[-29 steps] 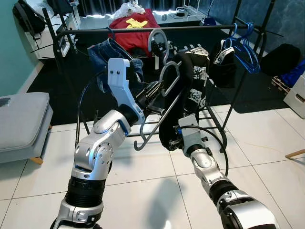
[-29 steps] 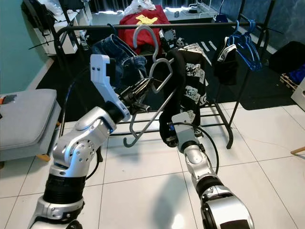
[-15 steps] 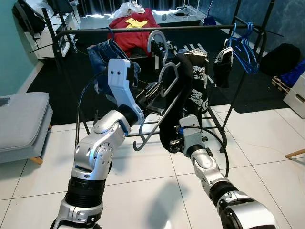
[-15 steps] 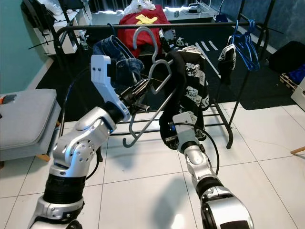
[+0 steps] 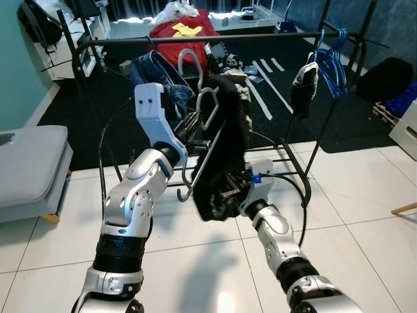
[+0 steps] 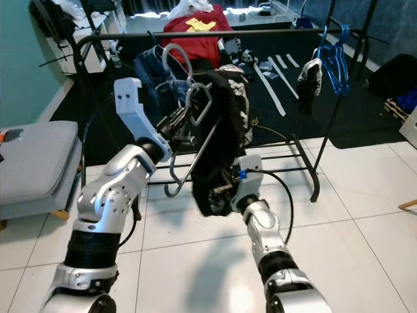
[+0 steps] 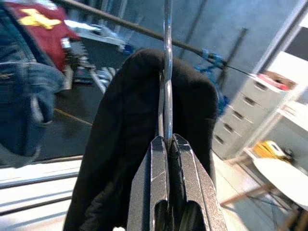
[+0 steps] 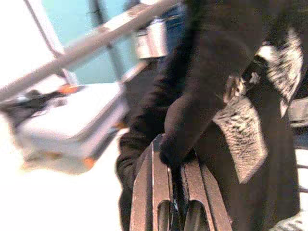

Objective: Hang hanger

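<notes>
Left gripper (image 7: 167,144) clamps the hanger (image 5: 195,153); right gripper (image 8: 169,161) pinches the black garment (image 5: 225,150), apparently. Jeans (image 5: 153,75) hang on the rail (image 5: 208,39).

Hanger (image 7: 167,72): bare metal wire, shiny grey. Garment (image 5: 225,150) on it: matt black cloth, soft, with rough white print. Left claw (image 7: 168,144) fingers: dark metal, scuffed, dull sheen. Rail (image 5: 215,39): matt black metal tube. Floor (image 5: 365,215): glossy pale tiles.
</notes>
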### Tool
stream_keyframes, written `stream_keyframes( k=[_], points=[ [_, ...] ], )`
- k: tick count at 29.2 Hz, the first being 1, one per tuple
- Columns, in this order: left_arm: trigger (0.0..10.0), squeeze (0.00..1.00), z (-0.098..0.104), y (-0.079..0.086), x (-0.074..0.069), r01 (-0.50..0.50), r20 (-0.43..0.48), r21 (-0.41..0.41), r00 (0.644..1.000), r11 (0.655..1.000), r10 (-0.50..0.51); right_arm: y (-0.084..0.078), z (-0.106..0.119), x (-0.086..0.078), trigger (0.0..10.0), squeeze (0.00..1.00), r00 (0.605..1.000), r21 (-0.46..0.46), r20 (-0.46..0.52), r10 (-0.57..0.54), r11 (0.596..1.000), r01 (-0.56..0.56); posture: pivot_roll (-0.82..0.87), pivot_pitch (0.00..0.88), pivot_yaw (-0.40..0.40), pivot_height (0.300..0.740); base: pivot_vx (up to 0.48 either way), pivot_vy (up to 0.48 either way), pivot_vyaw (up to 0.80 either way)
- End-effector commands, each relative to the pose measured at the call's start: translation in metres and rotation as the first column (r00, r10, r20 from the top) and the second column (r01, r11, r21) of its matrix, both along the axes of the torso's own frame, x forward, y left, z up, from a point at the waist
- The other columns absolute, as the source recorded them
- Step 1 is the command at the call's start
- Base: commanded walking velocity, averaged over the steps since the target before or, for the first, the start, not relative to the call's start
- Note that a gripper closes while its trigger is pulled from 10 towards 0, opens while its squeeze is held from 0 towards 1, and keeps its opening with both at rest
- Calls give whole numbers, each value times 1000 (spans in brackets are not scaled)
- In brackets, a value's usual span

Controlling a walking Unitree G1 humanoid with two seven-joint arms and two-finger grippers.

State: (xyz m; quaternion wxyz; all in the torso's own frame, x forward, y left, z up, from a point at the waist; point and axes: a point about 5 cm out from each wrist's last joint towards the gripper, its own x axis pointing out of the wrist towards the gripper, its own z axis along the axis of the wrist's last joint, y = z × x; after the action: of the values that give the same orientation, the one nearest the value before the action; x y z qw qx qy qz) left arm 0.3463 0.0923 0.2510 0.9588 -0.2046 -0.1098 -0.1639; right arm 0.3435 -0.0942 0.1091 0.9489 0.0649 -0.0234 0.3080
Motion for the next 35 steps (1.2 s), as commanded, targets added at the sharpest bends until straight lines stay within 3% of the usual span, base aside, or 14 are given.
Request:
stream_keyframes(
  k=[1, 4, 5, 10, 15, 19, 21, 26, 27, 28, 29, 30, 32, 35],
  points=[
    [0, 0, 10, 1, 1, -42, 44, -20, 998, 999, 43, 17, -1, -6, 0, 0, 992, 21, -31, 120, 993, -119, 50, 94, 68, 740, 0, 0, 0],
    [0, 0, 10, 0, 2, -55, 43, -10, 998, 998, 55, 23, 0, -8, 0, 0, 987, 32, -40, 156, 987, -155, 52, 91, 68, 740, 0, 0, 0],
    [0, 0, 8, 1, 3, -87, 46, 25, 995, 996, 86, 34, 3, -12, 0, 0, 968, 49, -58, 244, 969, -241, 53, 88, 68, 740, 0, 0, 0],
    [0, 0, 7, 1, 5, -102, 50, 45, 994, 994, 100, 40, 3, -16, 0, 0, 952, 51, -71, 297, 954, -294, 53, 84, 68, 740, 0, 0, 0],
    [0, 0, -2, 2, 10, -162, 63, 114, 986, 980, 156, 54, 12, -30, 0, 0, 896, 93, -106, 432, 901, -424, 49, 79, 71, 740, 0, 0, 0],
    [0, 0, -2, 2, 10, -162, 63, 114, 986, 980, 156, 54, 12, -30, 0, 0, 896, 93, -106, 432, 901, -424, 49, 79, 71, 740, 0, 0, 0],
    [0, 0, -11, 7, 17, -230, 67, 170, 973, 958, 221, 60, 20, -40, 0, 0, 833, 110, -147, 534, 845, -523, 47, 80, 68, 740, 0, 0, 0],
    [0, 0, -14, 10, 21, -258, 73, 202, 966, 945, 249, 60, 20, -44, 0, 0, 799, 104, -169, 577, 817, -568, 47, 82, 68, 740, 0, 0, 0],
    [0, 0, -17, 12, 23, -281, 78, 232, 960, 931, 270, 59, 21, -49, 0, 0, 765, 105, -191, 615, 787, -608, 47, 84, 68, 740, 0, 0, 0],
    [0, 0, -17, 12, 23, -281, 78, 232, 960, 931, 270, 59, 21, -49, 0, 0, 765, 105, -191, 615, 787, -608, 47, 84, 68, 740, 0, 0, 0],
    [0, 0, -20, 14, 26, -301, 84, 266, 954, 916, 289, 59, 22, -54, 0, 0, 731, 114, -207, 651, 758, -642, 47, 87, 69, 740, 0, 0, 0],
    [0, 0, -20, 14, 26, -301, 84, 266, 954, 916, 289, 59, 22, -54, 0, 0, 731, 114, -207, 651, 758, -642, 47, 87, 69, 740, 0, 0, 0],
    [0, 0, -25, 13, 27, -321, 94, 307, 947, 896, 307, 59, 28, -62, 0, 0, 683, 146, -218, 697, 715, -684, 45, 91, 70, 740, 0, 0, 0],
    [0, 0, -25, 13, 27, -321, 94, 307, 947, 896, 307, 59, 28, -62, 0, 0, 683, 146, -218, 697, 715, -684, 45, 91, 70, 740, 0, 0, 0]
  ],
)
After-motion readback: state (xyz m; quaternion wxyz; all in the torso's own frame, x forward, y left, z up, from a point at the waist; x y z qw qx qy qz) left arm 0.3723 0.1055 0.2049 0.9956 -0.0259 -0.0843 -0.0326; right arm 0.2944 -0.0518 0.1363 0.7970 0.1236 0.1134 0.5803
